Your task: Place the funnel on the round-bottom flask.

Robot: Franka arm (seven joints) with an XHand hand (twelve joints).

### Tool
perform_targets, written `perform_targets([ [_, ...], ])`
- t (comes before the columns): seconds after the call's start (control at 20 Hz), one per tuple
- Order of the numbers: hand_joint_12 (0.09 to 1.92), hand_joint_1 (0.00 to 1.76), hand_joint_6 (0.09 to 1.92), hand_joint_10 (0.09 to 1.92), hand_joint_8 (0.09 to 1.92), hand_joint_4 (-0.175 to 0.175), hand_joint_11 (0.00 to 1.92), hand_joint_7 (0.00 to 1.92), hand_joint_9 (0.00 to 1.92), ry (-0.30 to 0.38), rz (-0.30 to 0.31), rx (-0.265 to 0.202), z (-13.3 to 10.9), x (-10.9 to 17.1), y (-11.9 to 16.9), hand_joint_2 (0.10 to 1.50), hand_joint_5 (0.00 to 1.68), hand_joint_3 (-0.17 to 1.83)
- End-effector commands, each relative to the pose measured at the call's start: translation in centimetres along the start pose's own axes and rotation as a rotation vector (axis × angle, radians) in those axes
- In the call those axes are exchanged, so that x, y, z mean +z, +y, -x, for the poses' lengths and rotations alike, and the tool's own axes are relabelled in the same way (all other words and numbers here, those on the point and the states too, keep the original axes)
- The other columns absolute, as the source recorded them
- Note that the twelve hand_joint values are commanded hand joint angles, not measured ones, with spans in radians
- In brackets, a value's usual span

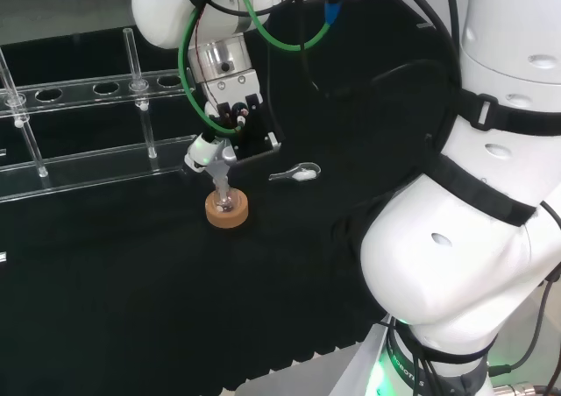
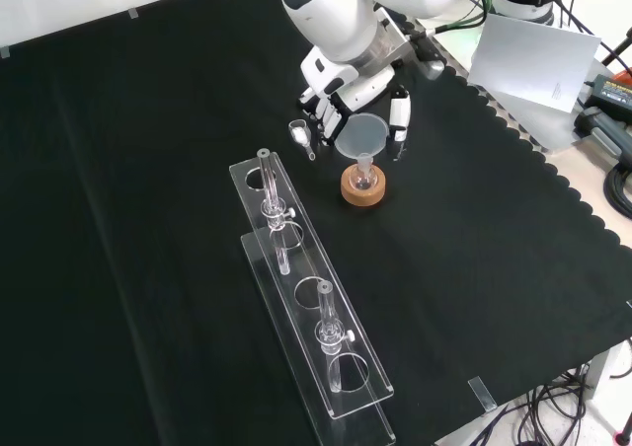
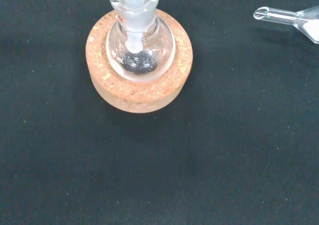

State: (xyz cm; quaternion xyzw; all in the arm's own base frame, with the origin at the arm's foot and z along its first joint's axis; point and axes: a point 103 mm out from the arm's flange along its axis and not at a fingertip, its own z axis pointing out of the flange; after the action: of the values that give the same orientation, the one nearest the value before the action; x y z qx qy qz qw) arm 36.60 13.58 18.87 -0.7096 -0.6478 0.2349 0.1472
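A small clear round-bottom flask sits upright in a cork ring on the black cloth; both also show in the head view, flask and ring. A clear funnel stands over the flask, its stem reaching down into the neck. The hand is right above, with fingers on both sides of the funnel's rim, pinching it. In the head view the hand covers the funnel's top.
A small glass scoop with white powder lies near the flask, to the left in the front view. A long clear tube rack holding test tubes runs toward the front edge; in the head view the rack lies at the left.
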Motion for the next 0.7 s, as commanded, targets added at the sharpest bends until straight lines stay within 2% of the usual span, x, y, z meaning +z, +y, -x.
perform_targets([
  [0.05, 1.45, 0.68, 0.15, 0.5, 0.43, 0.001, 0.0, 1.01, 0.62, -0.009, 0.0, -0.006, 0.3, 0.3, 0.0, 0.85, 0.7, 0.12],
  [0.3, 1.45, 0.68, 0.15, 0.5, 0.43, 0.001, 0.0, 1.01, 0.62, -0.012, 0.003, -0.007, 0.3, 0.4, -0.2, 0.85, 0.69, 0.12],
  [0.55, 1.45, 0.68, 0.15, 0.5, 0.43, 0.0, 0.0, 1.01, 0.62, -0.008, 0.002, -0.013, 1.4, 0.6, -0.3, 0.85, 0.69, 0.12],
  [0.7, 1.45, 0.68, 0.15, 0.5, 0.43, 0.0, 0.0, 1.0, 0.62, -0.019, 0.001, -0.003, 0.4, 0.4, -0.4, 0.85, 0.69, 0.12],
])
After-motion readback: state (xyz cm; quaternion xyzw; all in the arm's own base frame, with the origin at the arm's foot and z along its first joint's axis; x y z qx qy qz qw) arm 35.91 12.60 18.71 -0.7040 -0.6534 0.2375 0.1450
